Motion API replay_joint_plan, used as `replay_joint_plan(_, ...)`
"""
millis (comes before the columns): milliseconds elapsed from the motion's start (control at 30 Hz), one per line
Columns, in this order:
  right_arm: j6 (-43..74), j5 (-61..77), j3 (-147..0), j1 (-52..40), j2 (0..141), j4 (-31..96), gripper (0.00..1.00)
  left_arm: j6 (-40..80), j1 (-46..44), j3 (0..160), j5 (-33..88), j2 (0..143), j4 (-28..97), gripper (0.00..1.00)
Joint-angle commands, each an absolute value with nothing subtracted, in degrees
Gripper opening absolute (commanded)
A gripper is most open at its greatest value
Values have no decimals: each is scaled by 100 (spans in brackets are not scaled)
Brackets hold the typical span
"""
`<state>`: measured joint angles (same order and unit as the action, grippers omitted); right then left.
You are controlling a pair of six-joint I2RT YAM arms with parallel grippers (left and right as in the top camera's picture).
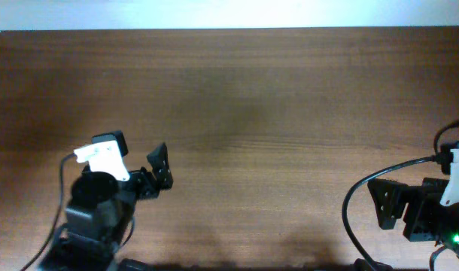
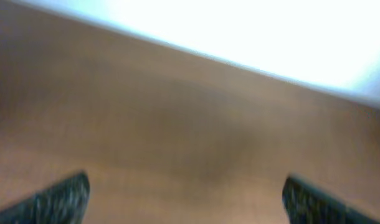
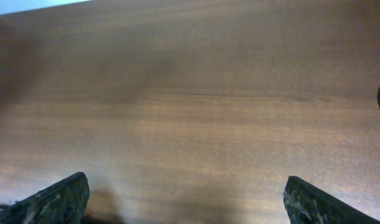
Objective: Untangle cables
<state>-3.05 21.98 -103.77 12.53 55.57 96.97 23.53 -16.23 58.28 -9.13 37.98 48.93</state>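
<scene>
Both the left gripper (image 1: 160,167) and the right gripper (image 1: 381,205) were at the near edge of the table (image 1: 244,90), fingers spread wide on nothing, the left one moving and the right one still. Farther out, only wood was shown, apart from a black cable at the right.

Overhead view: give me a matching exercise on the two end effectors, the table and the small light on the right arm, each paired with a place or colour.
Column one:
1. left end effector
2. right end effector
3. table
4. small light

Column two:
A. brown, wood-grained
B. lower left of the view, fingers apart
C. glowing green
D. lower right of the view, fingers apart

Pairs: 1-B, 2-D, 3-A, 4-C
</scene>
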Motion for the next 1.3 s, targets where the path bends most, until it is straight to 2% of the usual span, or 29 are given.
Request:
replay_joint_plan(0,-318,2185,-10359,1205,5572,9730,99,2373,-1579,3876,-1686,3140,2475,99)
replay_joint_plan(133,-318,2187,-10359,1205,5572,9730,99,2362,-1503,1514,-2456,2241,-2121,99)
replay_joint_plan(200,-318,2187,-10359,1205,5572,9730,99,2353,-961,812,-2589,1712,-3138,99)
replay_joint_plan(367,-318,2185,-10359,1205,5572,9730,99,2351,54,683,-2600,611,-2394,99)
replay_joint_plan(500,-318,2185,-10361,1205,5572,9730,99,2309,91,674,-2600,60,-1610,99)
replay_joint_plan(733,-318,2185,-10361,1205,5572,9730,99,2281,93,47,-2397,30,-1295,99)
replay_joint_plan(833,-318,2187,-10359,1205,5572,9730,99,725,91,47,-1695,30,-1096,99)
replay_joint_plan(867,-318,2187,-10359,1205,5572,9730,99,121,91,47,-1306,30,-753,99)
replay_joint_plan(933,-318,2185,-10359,1205,5572,9730,99,-132,91,47,-1022,30,454,99)
replay_joint_plan(967,-318,2185,-10361,1205,5572,9730,99,-628,89,47,-696,30,436,99)
replay_joint_plan(1267,-318,2187,-10359,1205,5572,9730,99,-172,89,54,-379,30,482,99)
